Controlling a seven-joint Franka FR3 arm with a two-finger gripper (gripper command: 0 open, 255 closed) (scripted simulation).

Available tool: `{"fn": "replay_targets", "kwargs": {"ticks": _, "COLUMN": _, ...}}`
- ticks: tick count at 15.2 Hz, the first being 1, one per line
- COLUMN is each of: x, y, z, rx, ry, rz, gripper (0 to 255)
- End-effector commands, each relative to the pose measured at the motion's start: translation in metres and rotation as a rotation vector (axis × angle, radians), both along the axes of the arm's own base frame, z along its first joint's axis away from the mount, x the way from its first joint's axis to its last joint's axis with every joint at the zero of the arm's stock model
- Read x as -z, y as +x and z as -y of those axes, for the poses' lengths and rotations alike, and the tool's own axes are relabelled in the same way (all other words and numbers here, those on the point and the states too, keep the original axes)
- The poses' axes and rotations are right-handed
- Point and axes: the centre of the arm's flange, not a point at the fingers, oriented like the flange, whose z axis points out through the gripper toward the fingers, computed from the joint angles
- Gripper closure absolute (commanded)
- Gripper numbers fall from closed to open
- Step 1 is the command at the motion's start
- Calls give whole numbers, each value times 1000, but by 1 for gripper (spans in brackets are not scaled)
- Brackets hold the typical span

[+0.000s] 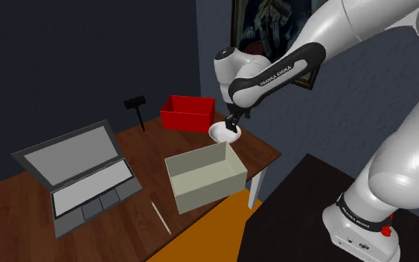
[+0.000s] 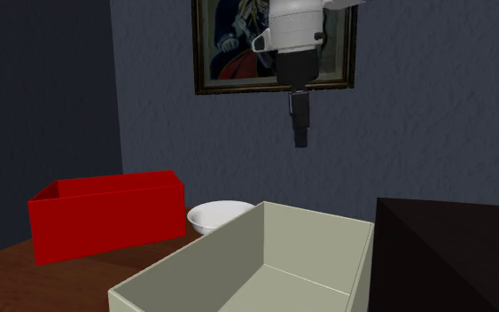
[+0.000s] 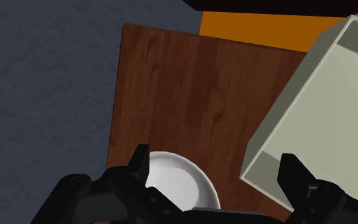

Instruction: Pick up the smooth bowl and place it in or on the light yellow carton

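Item: white bowl (image 2: 219,215), sitting on the wooden table (image 3: 190,89) between red box (image 2: 105,213) and pale carton (image 2: 327,239); black gripper (image 2: 300,137) is hovering above it, fingers spread and empty, likely needing a straight descent, one finger going inside the rim.

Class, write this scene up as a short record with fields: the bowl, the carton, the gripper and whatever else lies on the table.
bowl: white, upright on the table, between red box and carton, not held
carton: pale, open-topped, nothing seen inside
gripper: raised above the table near the bowl, jaws open, holding nothing
also on table: open laptop, black tool, thin stick
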Motion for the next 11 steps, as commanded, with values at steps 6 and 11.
{"fn": "replay_targets", "kwargs": {"ticks": 6, "x": 75, "y": 62, "z": -15, "rx": -32, "ry": -78, "rz": 5, "gripper": 0}}
{"fn": "replay_targets", "kwargs": {"ticks": 11, "x": 127, "y": 105, "z": -22, "rx": -54, "ry": -134, "rz": 8, "gripper": 0}}
